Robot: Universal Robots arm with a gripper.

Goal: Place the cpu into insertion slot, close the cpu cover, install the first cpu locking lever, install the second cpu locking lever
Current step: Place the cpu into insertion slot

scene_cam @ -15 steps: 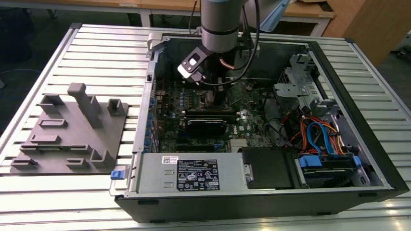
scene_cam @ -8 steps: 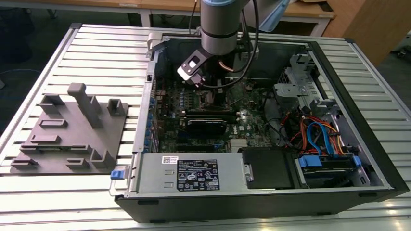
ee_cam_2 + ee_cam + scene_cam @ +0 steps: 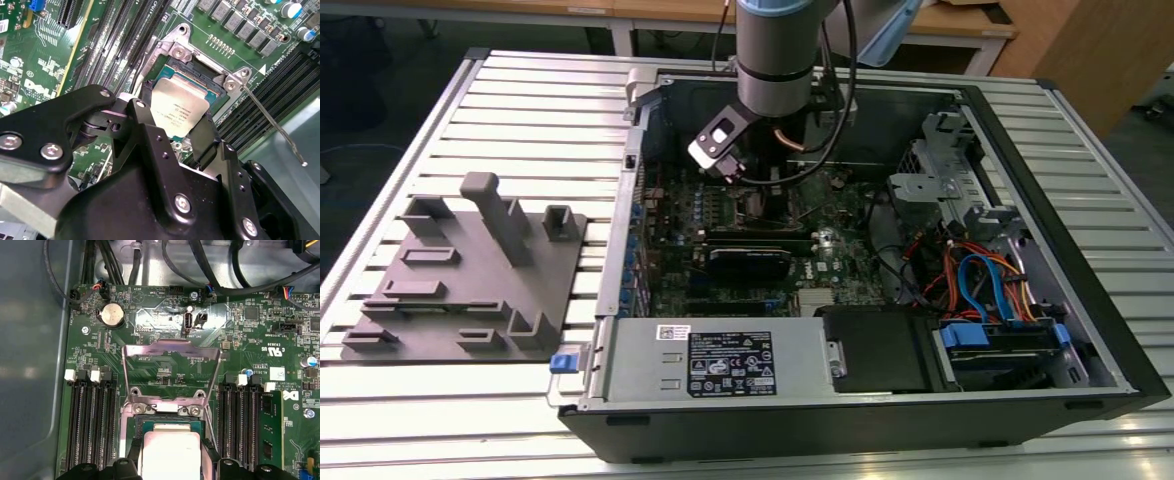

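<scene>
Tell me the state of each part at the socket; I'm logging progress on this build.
gripper, shut on the cpu.
cpu, held at the insertion slot; whether it is seated cannot be told.
insertion slot, uncovered, with the cpu over it.
cpu cover, swung open, standing up.
locking lever, released, sticking out free.
</scene>
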